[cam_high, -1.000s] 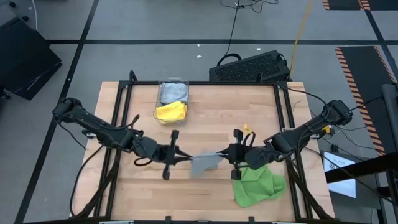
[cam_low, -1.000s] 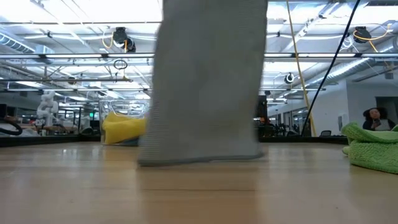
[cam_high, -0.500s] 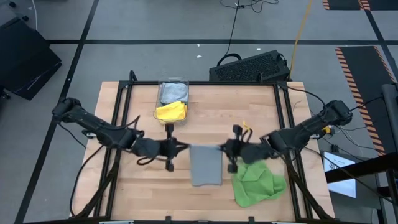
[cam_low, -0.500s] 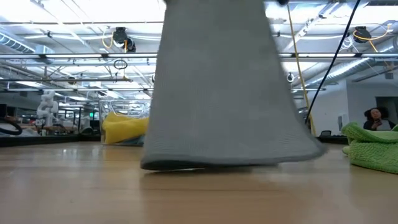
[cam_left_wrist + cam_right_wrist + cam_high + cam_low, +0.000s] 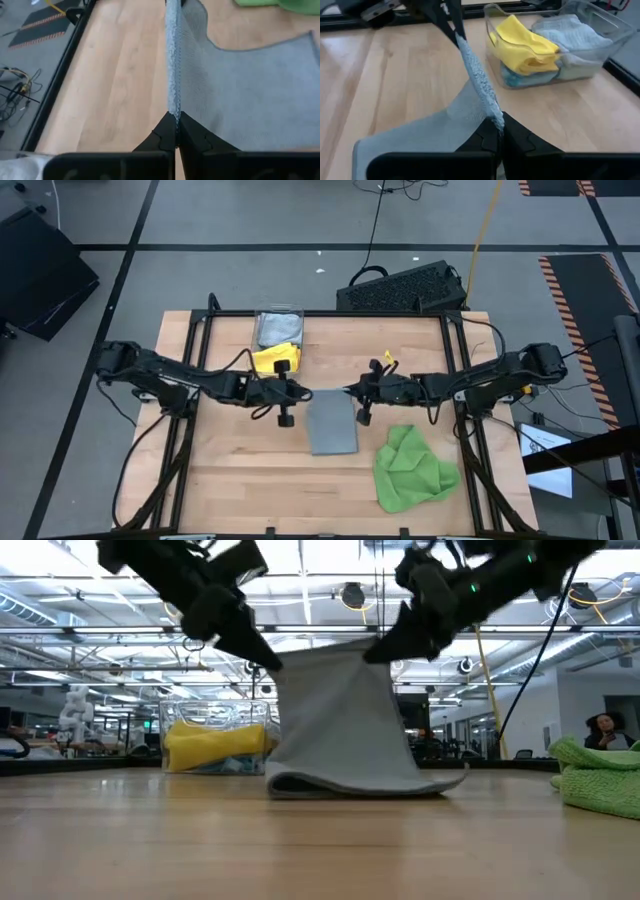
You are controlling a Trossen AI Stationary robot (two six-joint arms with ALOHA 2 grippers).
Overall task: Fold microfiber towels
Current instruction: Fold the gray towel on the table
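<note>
Two claws, left claw point(image 5: 297, 392) and right claw point(image 5: 349, 391), each pinched shut on a far corner of the grey towel point(image 5: 331, 425), drape it mid-table (limp, light, best gripped by corners).

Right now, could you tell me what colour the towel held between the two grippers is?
The towel is plain grey, seen best in the high view.

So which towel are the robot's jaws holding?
The grey towel, pinched by both grippers. The green towel lies loose on the table; the yellow towel sits in the bin.
</note>
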